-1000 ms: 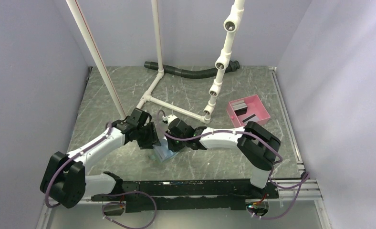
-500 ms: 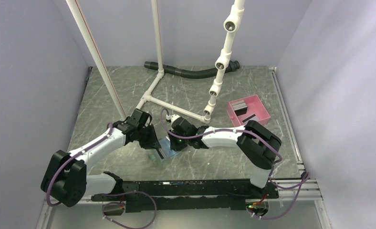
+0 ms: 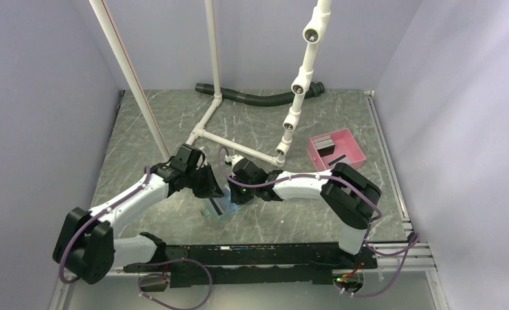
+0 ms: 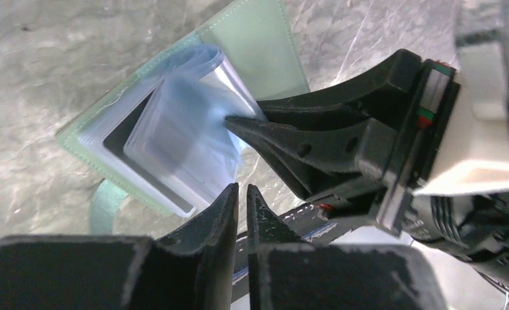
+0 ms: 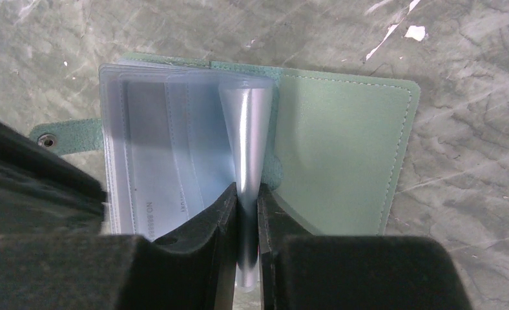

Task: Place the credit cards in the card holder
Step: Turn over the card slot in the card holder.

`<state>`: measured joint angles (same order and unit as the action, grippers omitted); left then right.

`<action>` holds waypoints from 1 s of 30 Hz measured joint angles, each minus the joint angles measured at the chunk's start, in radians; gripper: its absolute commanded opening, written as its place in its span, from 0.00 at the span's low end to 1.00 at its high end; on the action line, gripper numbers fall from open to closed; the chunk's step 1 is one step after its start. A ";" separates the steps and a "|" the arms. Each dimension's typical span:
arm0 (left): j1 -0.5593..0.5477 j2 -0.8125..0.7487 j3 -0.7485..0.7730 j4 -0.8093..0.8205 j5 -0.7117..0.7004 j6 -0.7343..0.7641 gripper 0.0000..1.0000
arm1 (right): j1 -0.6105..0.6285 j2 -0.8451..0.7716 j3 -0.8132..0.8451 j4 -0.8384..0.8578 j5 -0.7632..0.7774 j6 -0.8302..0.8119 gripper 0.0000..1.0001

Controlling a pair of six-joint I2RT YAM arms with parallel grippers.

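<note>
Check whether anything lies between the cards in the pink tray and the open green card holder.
No loose object does. The right arm's white forearm stretches over the straight line from the pink rectangular tray of dark cards to the sage-green folding card holder, where the right pincer is shut on a clear plastic sleeve.

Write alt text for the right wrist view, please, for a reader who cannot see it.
The right pincer pinches one clear plastic sleeve, standing up from the open green card holder lying flat on a grey marbled table. Other sleeves lie flat to its left.
</note>
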<state>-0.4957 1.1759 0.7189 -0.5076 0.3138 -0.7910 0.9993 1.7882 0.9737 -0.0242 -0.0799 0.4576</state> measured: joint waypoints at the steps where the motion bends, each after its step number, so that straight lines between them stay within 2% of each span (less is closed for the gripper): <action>1: -0.003 0.024 0.000 0.018 0.014 0.000 0.10 | 0.000 0.000 0.000 0.000 0.000 0.000 0.16; 5: -0.015 0.095 -0.002 0.050 0.030 -0.005 0.07 | 0.000 0.000 0.000 0.000 0.000 0.000 0.16; 12: -0.017 0.130 -0.060 0.055 0.013 -0.011 0.05 | -0.003 -0.002 0.000 -0.001 0.001 -0.001 0.18; 15: -0.017 0.134 -0.074 0.055 0.002 -0.011 0.03 | -0.004 -0.008 0.000 -0.005 0.002 -0.002 0.31; 19: -0.016 0.172 -0.073 0.067 0.006 -0.015 0.02 | -0.007 -0.024 0.003 -0.023 0.011 -0.021 0.55; 22: -0.016 0.176 -0.073 0.079 0.011 -0.016 0.02 | -0.002 -0.036 0.003 -0.041 0.008 -0.037 0.70; 26: -0.016 0.176 -0.076 0.082 0.011 -0.018 0.02 | 0.018 -0.049 0.003 -0.046 0.003 -0.068 0.84; 30: -0.016 0.175 -0.078 0.085 0.012 -0.019 0.02 | 0.065 -0.047 0.015 -0.062 0.029 -0.100 0.89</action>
<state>-0.5121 1.3506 0.6411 -0.4221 0.3260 -0.8101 1.0641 1.7412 0.9886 -0.0860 -0.0505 0.3576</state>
